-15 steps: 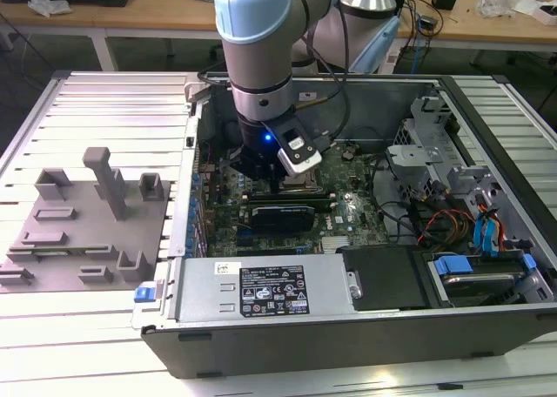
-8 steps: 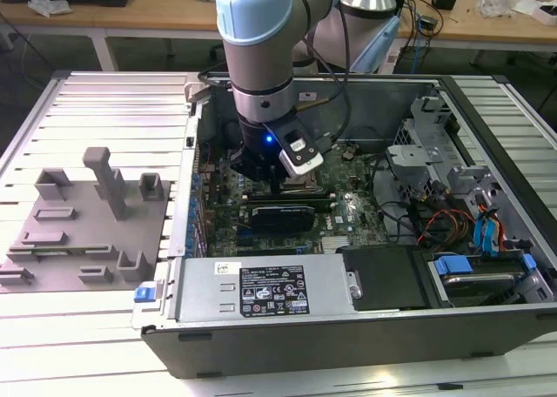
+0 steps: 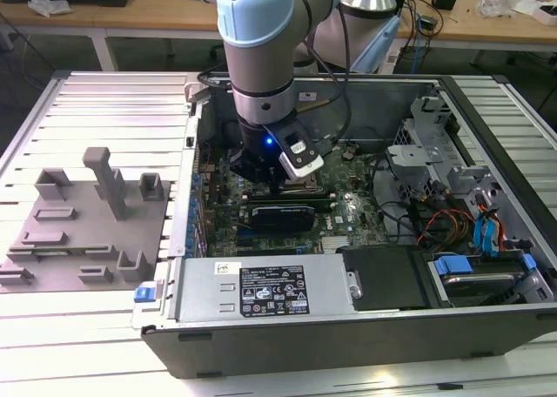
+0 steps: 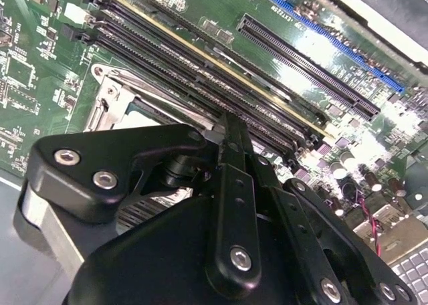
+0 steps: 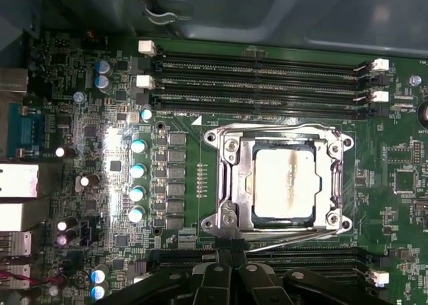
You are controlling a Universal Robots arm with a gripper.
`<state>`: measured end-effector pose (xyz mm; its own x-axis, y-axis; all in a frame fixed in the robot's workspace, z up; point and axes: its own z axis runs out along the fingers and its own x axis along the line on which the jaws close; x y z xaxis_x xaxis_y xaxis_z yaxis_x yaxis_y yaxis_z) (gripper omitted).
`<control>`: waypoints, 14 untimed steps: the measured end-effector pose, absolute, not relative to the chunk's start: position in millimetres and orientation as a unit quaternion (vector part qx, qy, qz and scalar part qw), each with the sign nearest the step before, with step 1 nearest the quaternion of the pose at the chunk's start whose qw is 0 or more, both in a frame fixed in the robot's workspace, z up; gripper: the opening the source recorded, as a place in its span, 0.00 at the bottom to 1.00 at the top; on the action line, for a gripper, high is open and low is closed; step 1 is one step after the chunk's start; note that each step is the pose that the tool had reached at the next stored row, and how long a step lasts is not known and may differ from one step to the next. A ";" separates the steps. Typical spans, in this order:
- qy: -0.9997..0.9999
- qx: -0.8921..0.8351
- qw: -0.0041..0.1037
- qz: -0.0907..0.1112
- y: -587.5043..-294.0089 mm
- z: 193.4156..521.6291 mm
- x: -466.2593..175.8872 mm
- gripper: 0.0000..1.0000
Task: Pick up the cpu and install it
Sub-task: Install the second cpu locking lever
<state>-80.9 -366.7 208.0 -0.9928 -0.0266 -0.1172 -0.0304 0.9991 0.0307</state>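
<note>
The cpu point(image 5: 284, 182) sits seated in the socket frame point(image 5: 231, 184) on the motherboard point(image 5: 120, 205), its pale top smeared down the middle; the metal frame surrounds it on all sides. The gripper point(image 5: 231, 265) hangs just beside the socket, over the memory slots point(image 5: 301, 258) bordering one side of the frame, and is not touching the chip. In the second wrist view the gripper's point(image 4: 227, 134) black fingers point(image 4: 234, 184) are pressed together with nothing between them, their tip at the socket's edge. In the exterior view the arm point(image 3: 261, 57) reaches into the open computer case point(image 3: 487, 327), and its wrist hides the socket. A white label point(image 3: 274, 288) lies on the power supply beside the board; its print is too small to make out.
</note>
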 end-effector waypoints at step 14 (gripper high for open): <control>0.998 -0.016 0.060 0.028 -368.1 208.0 -81.2 0.11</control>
<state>-81.2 -368.1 208.0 -0.9923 -0.0291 -0.1202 -0.0357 0.9979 0.0533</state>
